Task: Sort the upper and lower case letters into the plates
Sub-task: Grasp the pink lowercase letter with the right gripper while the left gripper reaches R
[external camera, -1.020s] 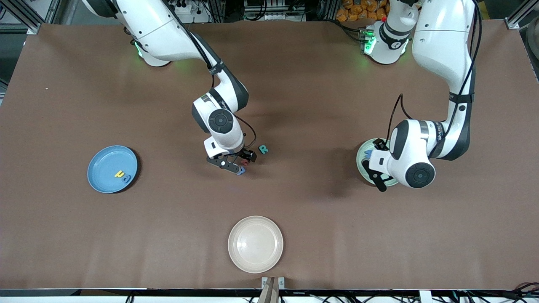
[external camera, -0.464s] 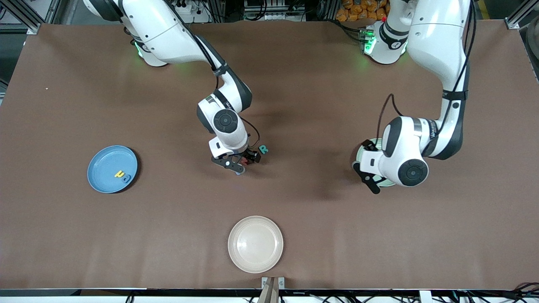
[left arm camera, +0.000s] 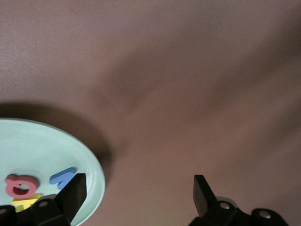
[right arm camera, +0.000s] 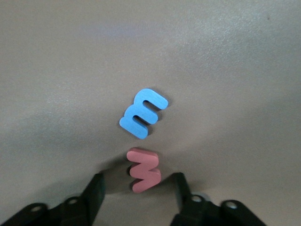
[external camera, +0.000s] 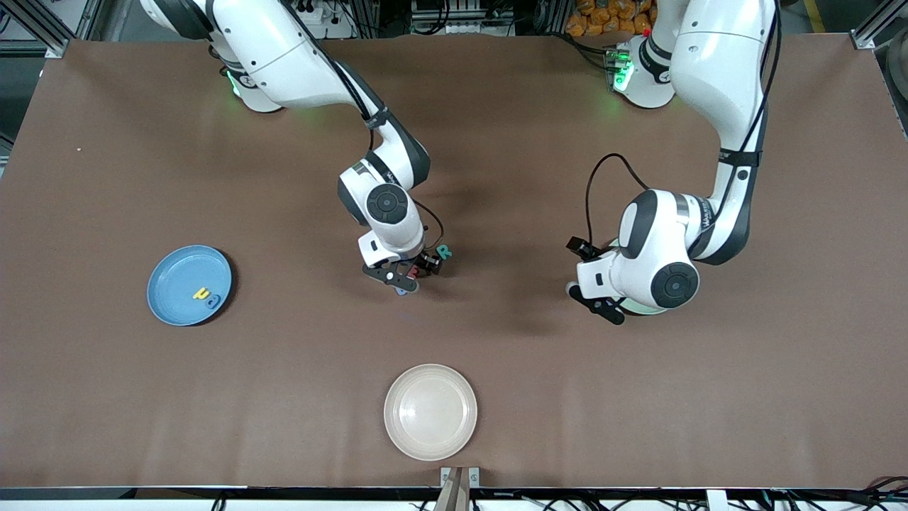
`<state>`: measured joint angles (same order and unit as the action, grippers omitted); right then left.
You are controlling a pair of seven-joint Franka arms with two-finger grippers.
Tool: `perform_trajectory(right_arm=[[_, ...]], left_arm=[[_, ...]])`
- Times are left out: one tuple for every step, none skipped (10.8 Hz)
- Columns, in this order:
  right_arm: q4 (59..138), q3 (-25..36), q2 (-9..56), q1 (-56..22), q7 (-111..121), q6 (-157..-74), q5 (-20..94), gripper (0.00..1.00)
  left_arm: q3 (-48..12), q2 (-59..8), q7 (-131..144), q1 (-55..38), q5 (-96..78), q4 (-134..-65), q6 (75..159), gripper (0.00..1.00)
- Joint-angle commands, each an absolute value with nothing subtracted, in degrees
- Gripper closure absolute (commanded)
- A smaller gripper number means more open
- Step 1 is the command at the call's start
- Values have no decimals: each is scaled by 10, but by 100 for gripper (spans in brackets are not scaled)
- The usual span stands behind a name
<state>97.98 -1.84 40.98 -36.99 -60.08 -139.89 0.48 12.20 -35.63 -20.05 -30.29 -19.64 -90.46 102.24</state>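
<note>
My right gripper [external camera: 409,272] is open and low over the middle of the table. In the right wrist view it [right arm camera: 138,190] has a finger on each side of a pink foam letter [right arm camera: 144,175], with a blue "m" [right arm camera: 143,113] just past it. A teal "R" [external camera: 444,250] lies beside them. The light blue plate [external camera: 170,273] holds a yellow letter [external camera: 201,292] and a blue letter [external camera: 212,301]. The mint green plate [left arm camera: 94,174] holds pink, blue and yellow letters. In the front view it [external camera: 640,309] is mostly hidden under the left arm. My left gripper [left arm camera: 138,193] is open and empty, over the table beside that plate's rim [external camera: 592,301].
A cream-beige round plate [external camera: 430,411] sits empty near the front edge of the table, nearer to the front camera than the loose letters. The brown table [external camera: 284,369] is bare between the plates except for the loose letters.
The left gripper has moved off the mint green plate toward the table's middle. The right gripper has shifted slightly toward the teal "R", staying over the pink letter.
</note>
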Motion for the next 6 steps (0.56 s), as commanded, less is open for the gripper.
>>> perform_trajectory(right_arm=[[969, -16, 415, -372, -598, -1394, -11, 100], [969, -16, 414, -371, -597, -1393, -12, 100], [969, -16, 412, -369, -596, -1393, -12, 100], [968, -15, 408, -367, -596, -1392, -12, 100], [968, -13, 402, -366, -597, -1390, -12, 100], [968, -6, 384, -360, -596, -1379, -14, 100]], left_arm=[[117, -359, -181, -301, -209, -891, 1021, 0], [116, -359, -182, -299, -208, -891, 1020, 0], [116, -360, -181, -299, -209, -891, 1020, 0], [116, -360, -176, -299, -210, -891, 1020, 0], [114, -360, -157, -299, -210, -891, 1020, 0], [106, -360, -130, -299, -231, -890, 1020, 0]])
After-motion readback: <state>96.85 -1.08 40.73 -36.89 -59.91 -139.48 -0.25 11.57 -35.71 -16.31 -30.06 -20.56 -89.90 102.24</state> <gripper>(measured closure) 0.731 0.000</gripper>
